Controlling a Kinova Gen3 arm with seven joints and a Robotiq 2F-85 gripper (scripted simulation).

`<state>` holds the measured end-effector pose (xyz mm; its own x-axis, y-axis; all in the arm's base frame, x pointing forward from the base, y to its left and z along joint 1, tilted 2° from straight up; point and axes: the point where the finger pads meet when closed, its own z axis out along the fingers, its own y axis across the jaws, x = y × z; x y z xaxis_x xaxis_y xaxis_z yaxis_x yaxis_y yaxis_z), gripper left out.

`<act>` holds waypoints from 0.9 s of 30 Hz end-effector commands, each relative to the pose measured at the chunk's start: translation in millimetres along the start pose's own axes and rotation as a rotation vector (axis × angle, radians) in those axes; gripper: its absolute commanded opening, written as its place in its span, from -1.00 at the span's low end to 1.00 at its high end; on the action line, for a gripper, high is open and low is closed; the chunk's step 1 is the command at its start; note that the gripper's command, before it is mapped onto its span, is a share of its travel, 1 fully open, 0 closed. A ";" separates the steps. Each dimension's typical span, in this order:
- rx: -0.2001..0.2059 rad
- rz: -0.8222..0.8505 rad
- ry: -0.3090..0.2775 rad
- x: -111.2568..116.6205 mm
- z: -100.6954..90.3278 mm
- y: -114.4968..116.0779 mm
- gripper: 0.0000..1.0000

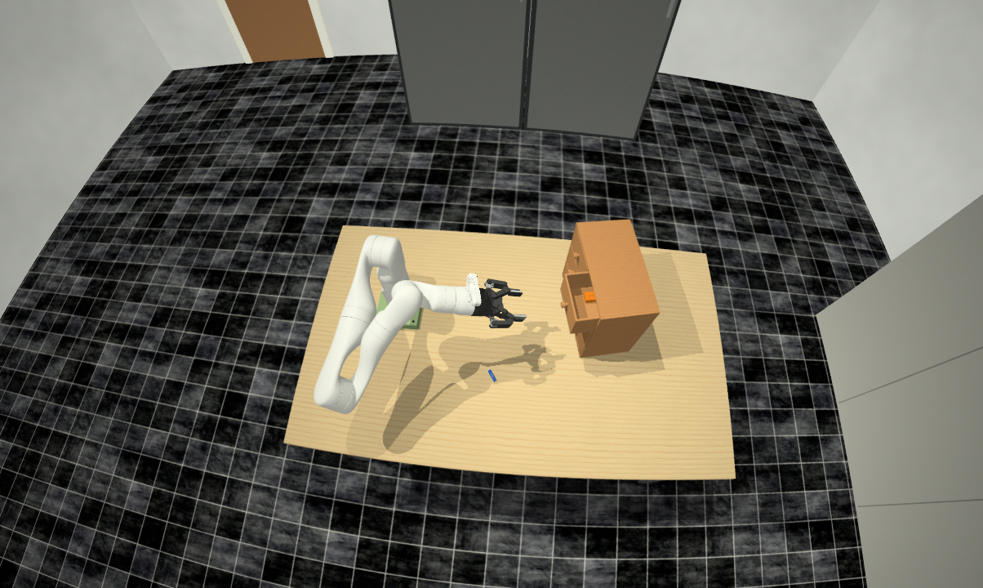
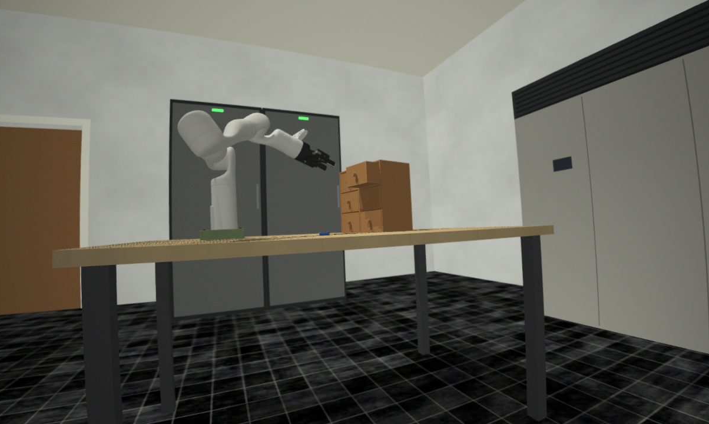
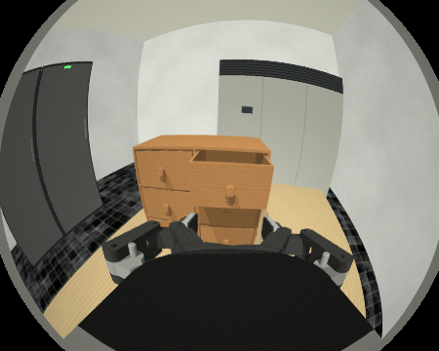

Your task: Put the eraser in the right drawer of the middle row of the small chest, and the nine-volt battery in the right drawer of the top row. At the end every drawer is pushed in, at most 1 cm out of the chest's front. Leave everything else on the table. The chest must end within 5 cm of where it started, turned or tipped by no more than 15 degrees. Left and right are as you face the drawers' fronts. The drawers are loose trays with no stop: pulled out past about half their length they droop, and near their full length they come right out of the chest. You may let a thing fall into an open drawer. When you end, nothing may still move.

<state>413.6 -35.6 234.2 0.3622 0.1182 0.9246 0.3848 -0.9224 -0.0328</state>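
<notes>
The chest stands upright on the table. Its top right drawer is pulled out, with a small orange block inside; I cannot tell for certain whether this is the battery. The middle right front is shadowed below it and seems set back, with no clear knob. My gripper is open and empty, its fingers partly apart, in the air in front of the chest. No eraser can be told for certain.
A small blue bar-like thing lies on the table, farther from the top camera than the gripper. The arm's green base is at the other end from the chest. The left column's drawers look pushed in.
</notes>
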 end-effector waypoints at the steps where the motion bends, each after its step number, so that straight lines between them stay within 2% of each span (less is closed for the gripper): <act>1: -0.001 -0.001 0.001 0.5 -0.1 0.2 -1.00; 17: 0.000 -0.001 0.001 0.6 0.5 0.1 -1.00; 27: 0.021 0.001 0.010 1.4 17.3 -0.4 -1.00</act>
<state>425.0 -32.9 230.4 0.3542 0.1201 0.9274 0.3956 -0.9179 -0.0322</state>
